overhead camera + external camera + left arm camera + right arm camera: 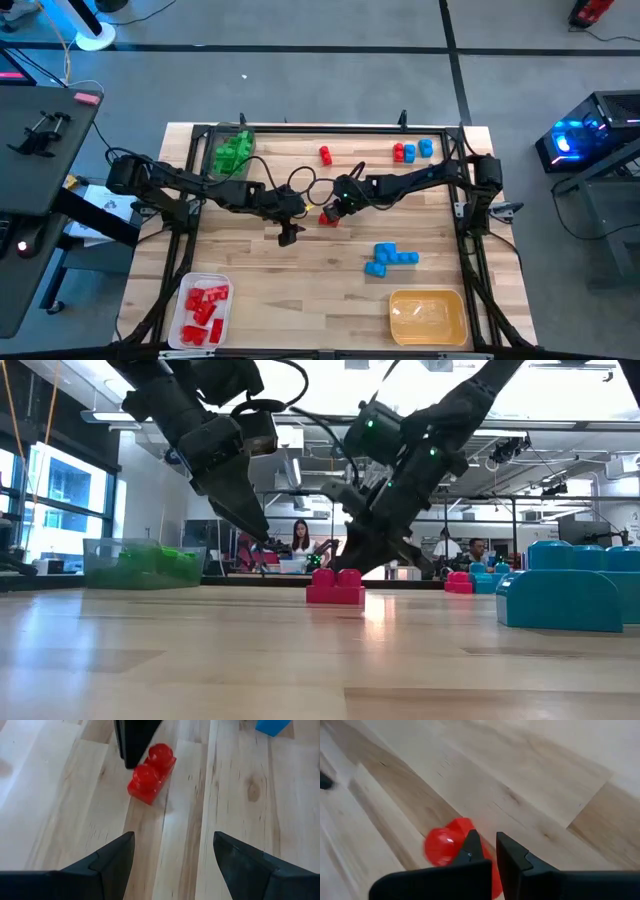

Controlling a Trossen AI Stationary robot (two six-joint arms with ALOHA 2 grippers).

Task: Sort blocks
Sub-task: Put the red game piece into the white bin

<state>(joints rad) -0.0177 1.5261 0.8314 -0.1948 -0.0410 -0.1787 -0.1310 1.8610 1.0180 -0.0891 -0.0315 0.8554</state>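
Note:
A red two-stud block lies alone near the table's middle, flat on the wood with its studs up. My right gripper is shut and slants down from the right, its tips right at this block. My left gripper is open and hangs above the bare wood just left of and nearer than the block, with nothing between its fingers. A blue cluster lies nearer on the right. Loose red and blue blocks lie at the far right. My right gripper's shut fingertips come slanting down from the table's right onto the stud end of the red block. The fingers themselves hide the meeting place, so I cannot tell whether they touch. The block rests flat on the table.
A clear tray with green blocks stands at the far left. A white tray with red blocks is at the near left and a yellow tray at the near right. A lone red block lies toward the far edge.

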